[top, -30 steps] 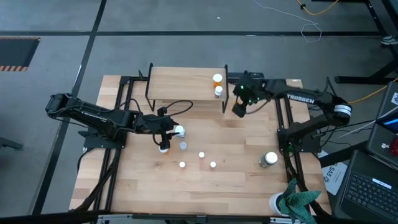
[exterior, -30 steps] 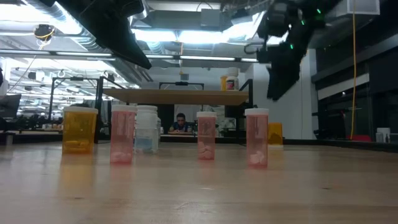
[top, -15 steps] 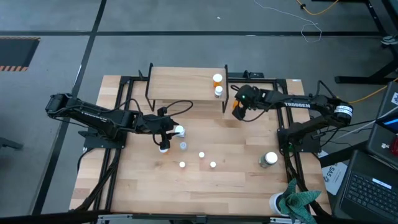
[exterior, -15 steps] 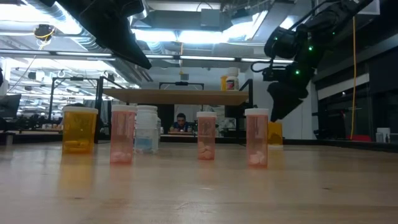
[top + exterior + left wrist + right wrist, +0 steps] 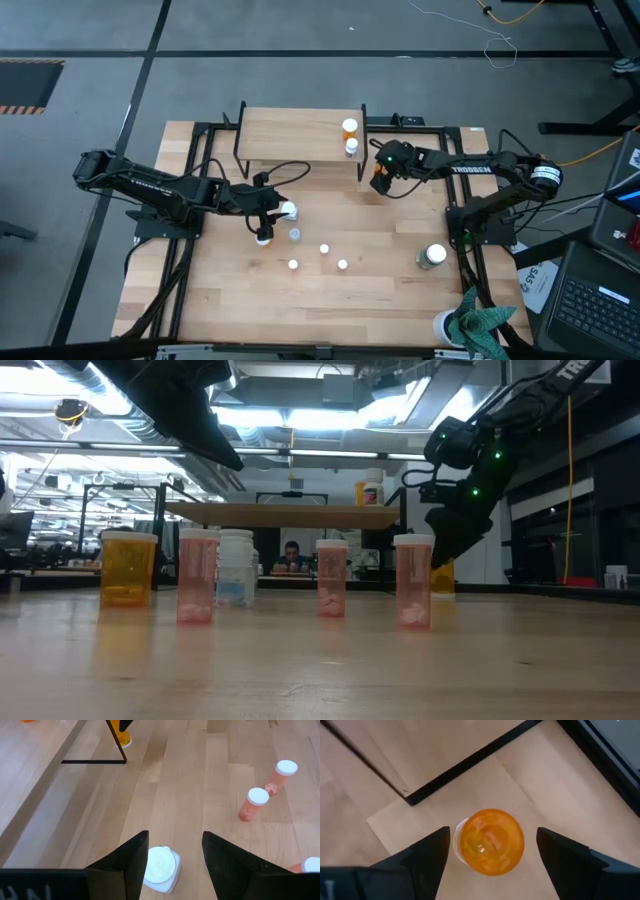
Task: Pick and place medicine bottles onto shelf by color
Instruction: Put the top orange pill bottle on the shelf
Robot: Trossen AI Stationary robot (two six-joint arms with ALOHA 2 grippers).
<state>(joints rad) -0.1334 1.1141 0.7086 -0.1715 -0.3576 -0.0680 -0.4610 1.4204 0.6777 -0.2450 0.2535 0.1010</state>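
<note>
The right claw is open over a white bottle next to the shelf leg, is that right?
Not quite: the right wrist view shows the bottle is orange, not white. The right claw is indeed open over it, beside the shelf leg.

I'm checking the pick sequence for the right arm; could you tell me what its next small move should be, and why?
Probably lower the right gripper a little further and close. Its fingers are open, one on each side of the orange bottle, which stands on the table beside the shelf leg and is not yet gripped. The left gripper waits open over a white-capped bottle.
</note>
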